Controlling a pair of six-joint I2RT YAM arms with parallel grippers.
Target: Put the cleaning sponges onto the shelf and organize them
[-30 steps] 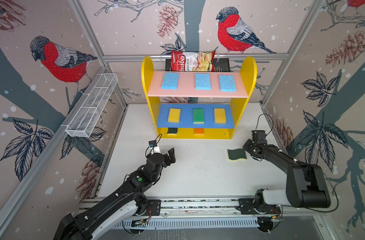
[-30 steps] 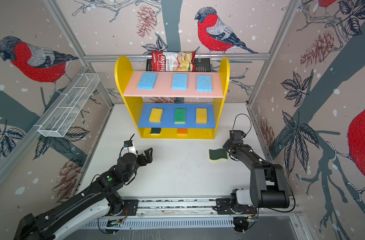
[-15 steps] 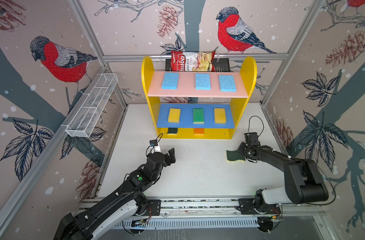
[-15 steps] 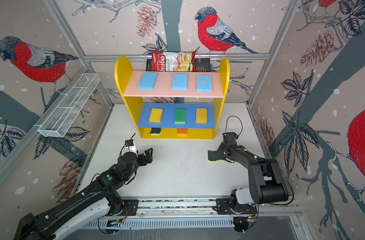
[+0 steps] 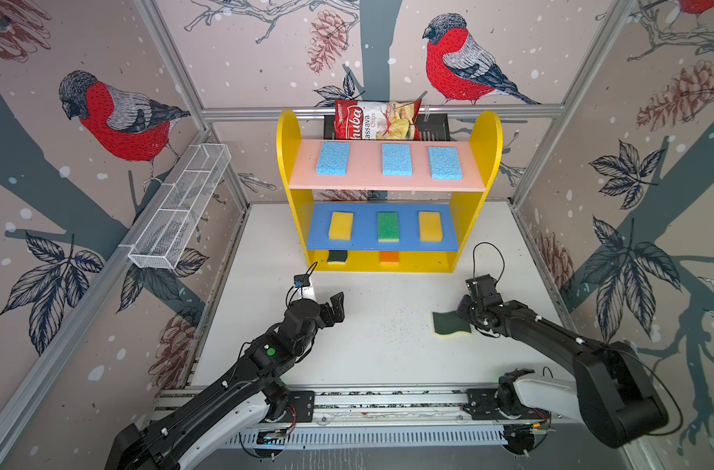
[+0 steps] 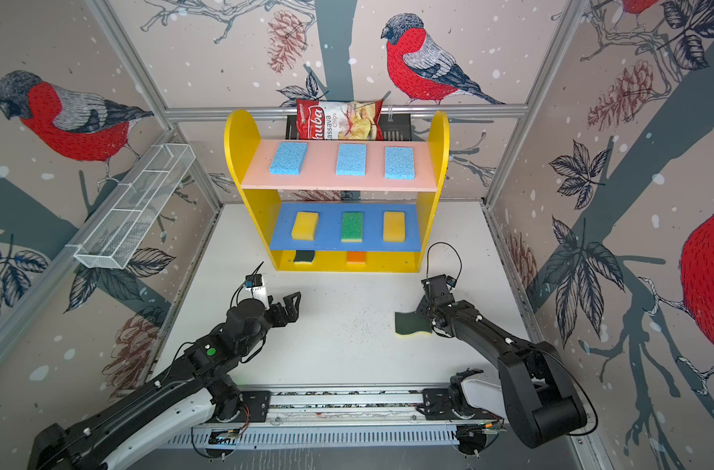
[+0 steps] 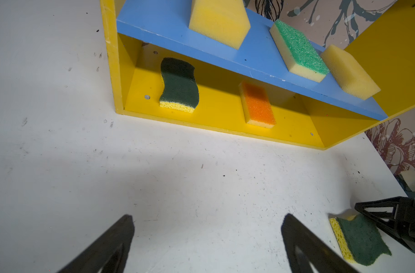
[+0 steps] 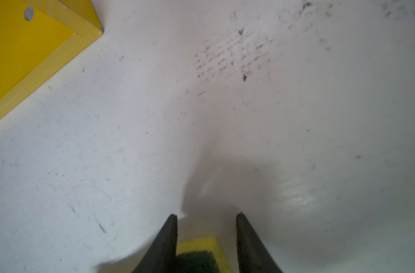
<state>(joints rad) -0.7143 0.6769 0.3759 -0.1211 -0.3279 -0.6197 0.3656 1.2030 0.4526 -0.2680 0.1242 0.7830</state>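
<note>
The shelf (image 5: 485, 142) (image 6: 438, 134) stands at the back. Three light blue sponges (image 5: 397, 159) lie on its pink board. Two yellow sponges (image 5: 341, 226) flank a green-topped one (image 5: 388, 226) on the blue board. On the base (image 7: 225, 113) lie a wavy dark-green sponge (image 7: 179, 82) and an orange-topped one (image 7: 258, 104). My right gripper (image 5: 463, 315) (image 8: 206, 215) is part open around a second wavy sponge (image 5: 449, 323) (image 6: 412, 323) (image 8: 197, 255), tilted just above the table, right of centre. My left gripper (image 5: 333, 307) (image 7: 207, 216) hangs open and empty over the table's left-middle.
A red chips bag (image 5: 377, 120) leans on a black rack (image 5: 434, 126) behind the shelf. A white wire basket (image 5: 180, 207) hangs on the left wall. The arms' base rail (image 5: 388, 403) runs along the front edge.
My right gripper swung left onto the loose wavy sponge and pushed it along, still part open. The sponge has shifted left and toward the front. The left arm has not moved.
</note>
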